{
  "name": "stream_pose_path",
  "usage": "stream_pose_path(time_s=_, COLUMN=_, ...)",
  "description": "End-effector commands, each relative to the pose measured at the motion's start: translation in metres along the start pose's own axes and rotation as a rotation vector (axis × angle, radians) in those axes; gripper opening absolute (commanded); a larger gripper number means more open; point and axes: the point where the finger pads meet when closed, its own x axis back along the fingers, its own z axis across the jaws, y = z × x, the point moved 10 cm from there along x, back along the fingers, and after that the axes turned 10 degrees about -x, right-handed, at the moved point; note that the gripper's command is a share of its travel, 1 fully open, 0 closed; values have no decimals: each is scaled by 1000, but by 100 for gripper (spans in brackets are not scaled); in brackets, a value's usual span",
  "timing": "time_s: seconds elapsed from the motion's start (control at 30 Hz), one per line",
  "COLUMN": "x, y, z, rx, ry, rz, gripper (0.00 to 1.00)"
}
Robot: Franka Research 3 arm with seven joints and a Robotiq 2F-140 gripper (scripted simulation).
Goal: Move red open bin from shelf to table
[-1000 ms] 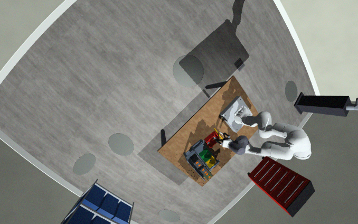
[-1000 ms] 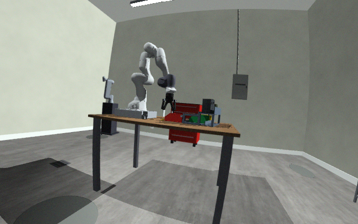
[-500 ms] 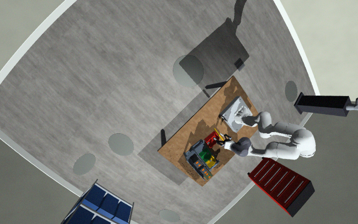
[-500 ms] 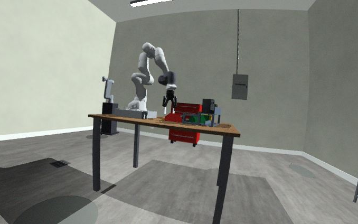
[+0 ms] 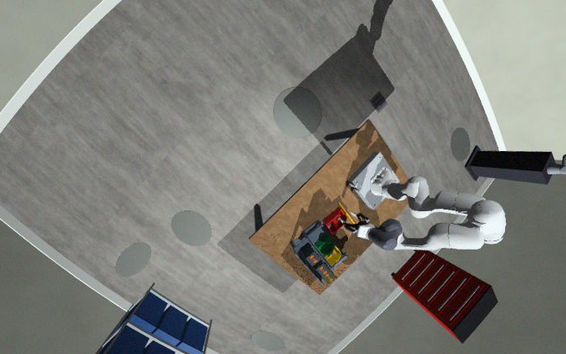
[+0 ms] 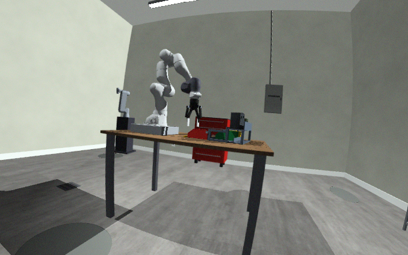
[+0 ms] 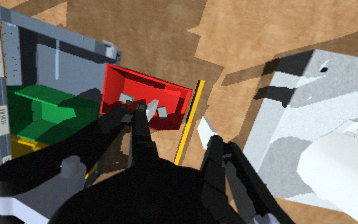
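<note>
The red open bin [image 5: 333,218] [image 6: 197,133] [image 7: 145,100] stands on the wooden table [image 5: 303,198] [image 6: 180,141] [image 7: 260,30], just beside the grey shelf [image 5: 303,240] [image 6: 245,126] [image 7: 45,45]. Several small grey parts lie in it. My gripper [image 5: 352,221] [image 6: 192,119] [image 7: 178,115] hangs above the bin's near edge, clear of it, with its fingers open and nothing between them. A green bin [image 5: 324,242] [image 6: 221,136] [image 7: 40,100] and a yellow bin [image 5: 336,254] [image 7: 22,145] sit on the shelf.
A thin yellow strip [image 5: 345,209] [image 7: 190,120] lies on the table beside the red bin. The robot's grey base plate [image 5: 371,175] [image 6: 153,129] [image 7: 305,100] takes up the table's other end. A red tool cabinet [image 5: 442,292] [image 6: 209,155] stands on the floor behind the table.
</note>
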Motion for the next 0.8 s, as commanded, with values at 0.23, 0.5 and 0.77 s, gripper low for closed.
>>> stream_pose_path(time_s=0.23, x=35, y=0, z=6, rx=26, ry=30, rz=-3, gripper=57)
stream_pose_path(time_s=0.5, x=42, y=0, z=6, rx=21, ry=22, rz=-3, gripper=57)
stream_pose_path(time_s=0.77, x=46, y=0, z=10, rx=26, ry=30, rz=-3, gripper=57)
